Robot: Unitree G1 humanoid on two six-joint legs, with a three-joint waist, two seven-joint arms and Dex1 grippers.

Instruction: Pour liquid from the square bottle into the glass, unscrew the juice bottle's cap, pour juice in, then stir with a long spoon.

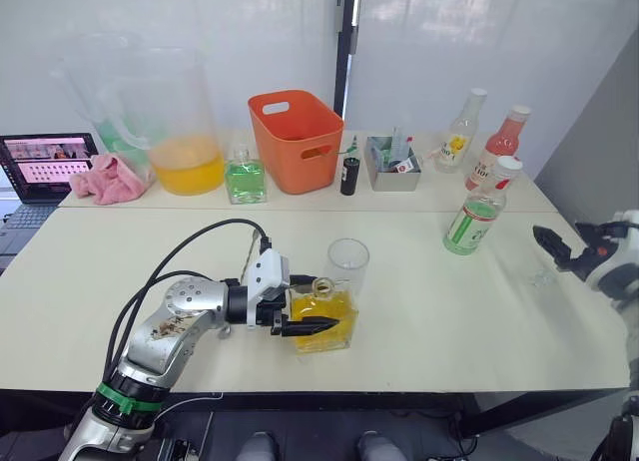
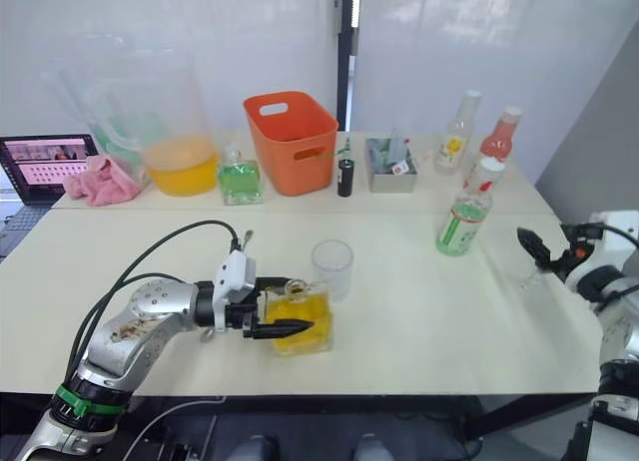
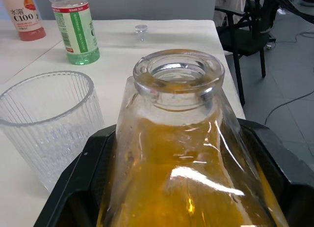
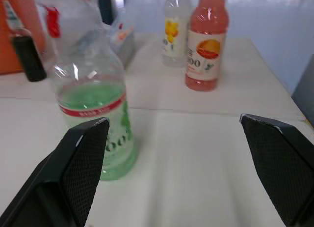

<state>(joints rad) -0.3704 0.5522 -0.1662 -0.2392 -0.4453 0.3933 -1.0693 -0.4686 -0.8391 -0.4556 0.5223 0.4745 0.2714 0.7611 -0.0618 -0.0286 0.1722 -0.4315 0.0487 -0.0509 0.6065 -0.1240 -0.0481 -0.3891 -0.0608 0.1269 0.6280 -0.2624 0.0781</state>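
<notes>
The square bottle (image 1: 337, 309), clear with amber liquid and an open mouth (image 3: 177, 72), is held upright just above the table, near its front edge. My left gripper (image 1: 312, 303) is shut on its body, one black finger (image 3: 73, 187) on each side. The empty ribbed glass (image 1: 347, 264) stands just behind and to the right of it, close by. The juice bottle (image 1: 477, 214), with green liquid and a white cap on, stands upright further right. My right gripper (image 1: 561, 249) hovers open at the table's right edge, facing that bottle (image 4: 95, 114). The long spoon is partly hidden behind my left gripper.
A small glass stopper (image 1: 542, 277) lies near my right gripper. Along the back stand a large pitcher (image 1: 170, 122), a green square bottle (image 1: 245, 177), an orange bin (image 1: 296, 140), a grey tray (image 1: 391, 167), two capped bottles (image 1: 499, 147) and a pink cloth (image 1: 112, 178). A laptop (image 1: 40, 167) sits far left.
</notes>
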